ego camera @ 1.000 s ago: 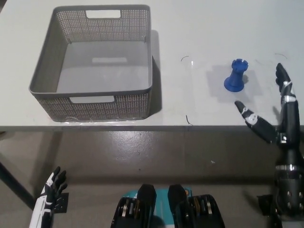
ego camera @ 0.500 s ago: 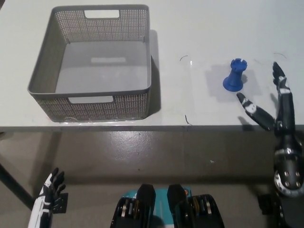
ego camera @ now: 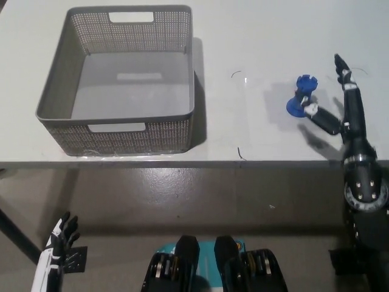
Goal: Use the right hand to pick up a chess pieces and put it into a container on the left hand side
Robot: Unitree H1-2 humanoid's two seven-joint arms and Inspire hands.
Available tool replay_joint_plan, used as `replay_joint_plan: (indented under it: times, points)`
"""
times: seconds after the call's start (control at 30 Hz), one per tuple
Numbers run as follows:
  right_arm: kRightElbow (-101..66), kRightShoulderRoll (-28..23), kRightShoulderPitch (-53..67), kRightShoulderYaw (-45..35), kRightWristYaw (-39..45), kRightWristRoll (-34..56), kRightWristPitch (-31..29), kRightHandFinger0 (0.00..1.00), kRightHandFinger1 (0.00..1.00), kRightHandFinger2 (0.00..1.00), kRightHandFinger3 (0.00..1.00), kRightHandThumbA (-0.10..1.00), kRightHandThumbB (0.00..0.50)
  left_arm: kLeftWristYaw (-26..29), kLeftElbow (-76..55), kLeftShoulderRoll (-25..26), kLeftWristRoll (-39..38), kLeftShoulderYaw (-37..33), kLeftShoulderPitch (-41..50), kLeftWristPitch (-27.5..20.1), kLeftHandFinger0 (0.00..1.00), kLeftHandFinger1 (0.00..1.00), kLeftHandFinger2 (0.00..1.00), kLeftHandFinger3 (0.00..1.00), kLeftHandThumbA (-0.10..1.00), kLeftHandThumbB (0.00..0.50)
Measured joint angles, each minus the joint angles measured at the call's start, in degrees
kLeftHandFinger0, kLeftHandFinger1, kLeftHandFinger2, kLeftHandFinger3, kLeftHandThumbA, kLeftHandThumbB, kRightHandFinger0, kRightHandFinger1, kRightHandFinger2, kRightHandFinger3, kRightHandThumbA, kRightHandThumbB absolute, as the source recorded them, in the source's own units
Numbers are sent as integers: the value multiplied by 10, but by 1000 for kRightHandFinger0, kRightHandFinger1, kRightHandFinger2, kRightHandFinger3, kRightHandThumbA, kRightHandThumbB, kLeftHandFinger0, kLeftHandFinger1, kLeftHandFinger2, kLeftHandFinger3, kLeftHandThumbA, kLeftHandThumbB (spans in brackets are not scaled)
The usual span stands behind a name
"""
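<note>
The black right hand lies over the table with its fingers spread apart — open, holding nothing. One finger reaches out to the hand's left, and its pale tip sits right at the base of the blue rook; whether it actually touches the piece is hard to tell. Another finger points straight ahead, to the right of the rook and clear of it.

The rook stands upright just left of the hand, at the tip of the left-reaching finger.

The grey mesh basket is well off to the hand's left, on the same table, with nothing inside.

The white left hand hangs low below the table edge, far to the left — fingers loosely apart, holding nothing.
</note>
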Motion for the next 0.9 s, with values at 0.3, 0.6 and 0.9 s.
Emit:
replay_joint_plan:
  times: [0.3,0.6,0.9]
  points:
    - [51,-14,-26,22,-2,-3,-3,1000,1000,1000,1000,724,315,-1,-11,1,-3,-2,18,0,1000,1000,1000,1000,1000,20]
    - [52,-16,-15,23,5,5,-2,1000,1000,1000,1000,729,279,-9,-12,2,4,-24,34,0,1000,1000,1000,1000,1000,60]
    - [99,-18,-28,21,6,19,-2,1000,1000,1000,1000,719,293,-10,-1,-1,25,-41,29,0,1000,1000,1000,1000,1000,39]
